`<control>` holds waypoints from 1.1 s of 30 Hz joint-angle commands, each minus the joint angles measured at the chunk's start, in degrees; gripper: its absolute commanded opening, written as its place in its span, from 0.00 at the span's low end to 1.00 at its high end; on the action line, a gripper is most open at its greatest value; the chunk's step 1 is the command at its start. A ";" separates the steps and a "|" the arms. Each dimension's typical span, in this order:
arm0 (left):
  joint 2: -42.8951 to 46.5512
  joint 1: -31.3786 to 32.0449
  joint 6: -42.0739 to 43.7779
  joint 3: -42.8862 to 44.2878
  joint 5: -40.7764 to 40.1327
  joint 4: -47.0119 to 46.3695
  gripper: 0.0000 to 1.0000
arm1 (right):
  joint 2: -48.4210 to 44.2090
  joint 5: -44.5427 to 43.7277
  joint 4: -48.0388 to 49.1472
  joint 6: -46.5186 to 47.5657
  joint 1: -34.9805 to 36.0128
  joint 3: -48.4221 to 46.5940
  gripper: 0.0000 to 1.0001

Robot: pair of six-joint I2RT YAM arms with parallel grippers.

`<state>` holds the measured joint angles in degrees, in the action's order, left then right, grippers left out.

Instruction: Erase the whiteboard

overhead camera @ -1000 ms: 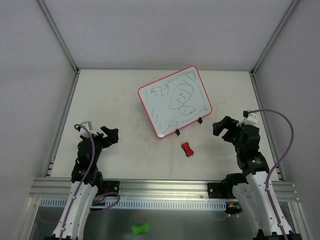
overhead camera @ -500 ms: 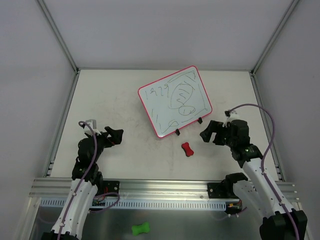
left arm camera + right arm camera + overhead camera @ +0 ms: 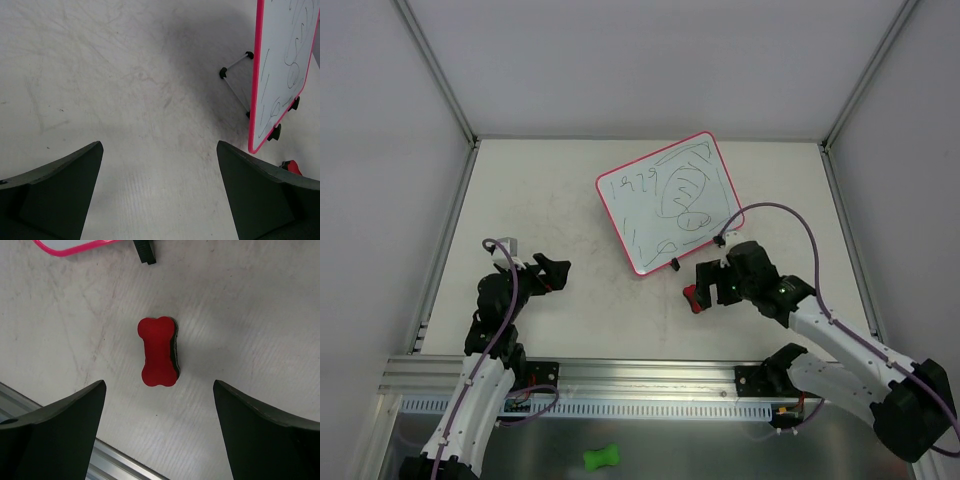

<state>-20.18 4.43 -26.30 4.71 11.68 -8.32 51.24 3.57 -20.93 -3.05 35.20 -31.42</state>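
The whiteboard (image 3: 670, 200), white with a pink-red frame and dark scribbles, lies tilted at the table's middle back, two black clips (image 3: 674, 264) on its near edge. It also shows in the left wrist view (image 3: 282, 75), and its corner in the right wrist view (image 3: 75, 247). The small red bone-shaped eraser (image 3: 692, 298) lies on the table just in front of the board. My right gripper (image 3: 705, 283) is open right above the eraser (image 3: 158, 351), which sits between and ahead of the fingers. My left gripper (image 3: 555, 272) is open and empty, left of the board (image 3: 159, 150).
A green bone-shaped thing (image 3: 602, 458) lies below the metal rail (image 3: 640, 375) at the near edge. A thin wire stand (image 3: 235, 82) shows beside the board. Metal frame posts run along the table's sides.
My right arm has swung left and lowered from beside the board to over the red eraser. My left gripper has crept slightly right and forward.
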 commanded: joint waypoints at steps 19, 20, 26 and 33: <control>0.06 -0.30 0.82 -0.14 0.10 -2.67 0.99 | 14.57 -9.03 2.47 2.61 8.74 -5.58 0.73; 0.06 -0.30 0.82 -0.05 0.01 -2.67 0.99 | 15.37 -8.76 2.64 2.61 8.74 -5.67 0.73; -1.17 -0.30 0.55 0.21 -0.17 -2.67 0.99 | 19.15 -8.58 3.70 2.61 9.01 -6.37 0.67; -2.75 -0.30 0.38 0.56 -0.34 -2.85 0.99 | 22.05 -9.55 4.40 2.61 9.89 -7.87 0.60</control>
<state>-22.24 4.43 -26.33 4.71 11.68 -8.40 72.29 -4.23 -18.17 -1.04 44.42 -36.25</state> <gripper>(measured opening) 0.991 0.605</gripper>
